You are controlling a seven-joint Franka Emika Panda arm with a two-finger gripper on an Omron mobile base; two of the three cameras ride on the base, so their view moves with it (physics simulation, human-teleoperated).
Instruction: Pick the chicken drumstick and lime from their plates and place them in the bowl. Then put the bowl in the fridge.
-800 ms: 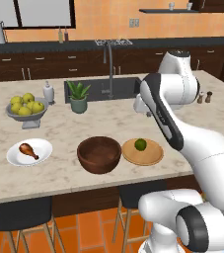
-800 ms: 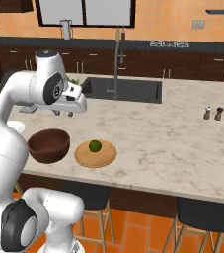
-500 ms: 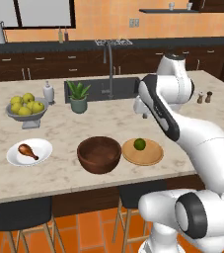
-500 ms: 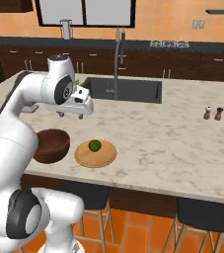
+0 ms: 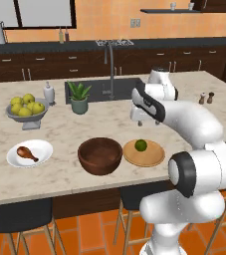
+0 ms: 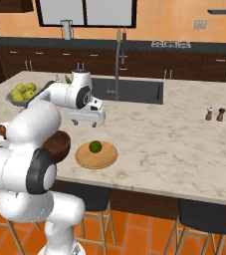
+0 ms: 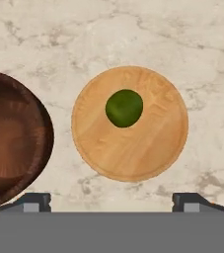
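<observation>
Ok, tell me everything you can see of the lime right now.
The lime is a small, round, dark green fruit with a smooth, unmarked skin. It rests on the flat tan wooden plate, a little off the plate's centre, and nothing else touches it. The plate sits on the marble counter just beside the dark wooden bowl, which is empty. The gripper hangs above the plate with its fingers spread wide, clear of the lime.

Centre of the left base view, the bowl (image 5: 100, 155) sits on the desk (image 5: 64, 129). Lime (image 5: 141, 145) on its plate (image 5: 144, 153) just right; drumstick (image 5: 27, 153) on its plate (image 5: 30, 153) far left. Fruit dish (image 5: 26, 112) upper left.
</observation>
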